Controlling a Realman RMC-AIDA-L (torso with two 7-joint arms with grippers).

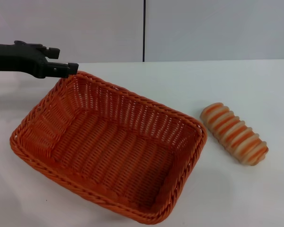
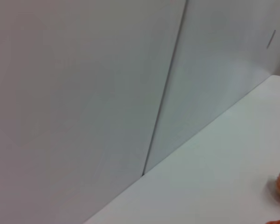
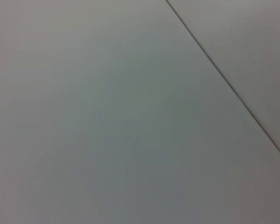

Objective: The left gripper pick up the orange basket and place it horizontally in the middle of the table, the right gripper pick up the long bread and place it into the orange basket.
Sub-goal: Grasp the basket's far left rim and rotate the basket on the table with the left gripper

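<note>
The orange basket (image 1: 109, 146) rests on the white table (image 1: 236, 85), turned at a slant, with nothing inside it. My left gripper (image 1: 68, 60) reaches in from the left at the basket's far corner. Its fingers stand apart, and the lower fingertip (image 1: 72, 69) is right at the braided rim. The long bread (image 1: 234, 133), cream with orange-brown stripes, lies on the table to the right of the basket, a short gap from its rim. My right gripper is out of view. A pale orange lump at the edge of the left wrist view is too small to name.
A grey wall with a dark vertical seam (image 1: 144, 30) stands behind the table's far edge. The right wrist view shows only a plain grey surface with a seam (image 3: 224, 79). Bare tabletop lies behind and to the right of the bread.
</note>
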